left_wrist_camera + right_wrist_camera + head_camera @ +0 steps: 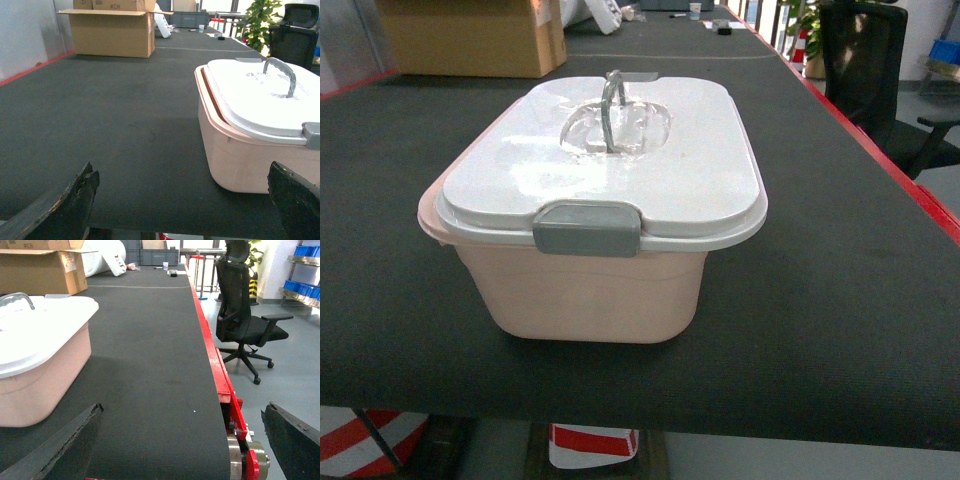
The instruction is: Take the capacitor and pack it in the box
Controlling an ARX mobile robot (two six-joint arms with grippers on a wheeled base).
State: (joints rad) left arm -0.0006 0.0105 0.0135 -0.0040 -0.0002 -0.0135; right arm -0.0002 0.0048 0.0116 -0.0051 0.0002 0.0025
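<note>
Hovering low over the near edge of the dark table (840, 300), the left gripper (185, 200) and right gripper (185, 440) flank the box (595, 290), each with fingers spread wide and holding nothing. The box's white lid (620, 180) is on, hiding its contents, and only the fingertips (75, 195) show.

The box (590, 290) looks like smooth, faintly glossy pink plastic under a shiny white lid (620, 170), resting on a matt, finely ribbed, perhaps rubbery dark table (840, 300).
</note>
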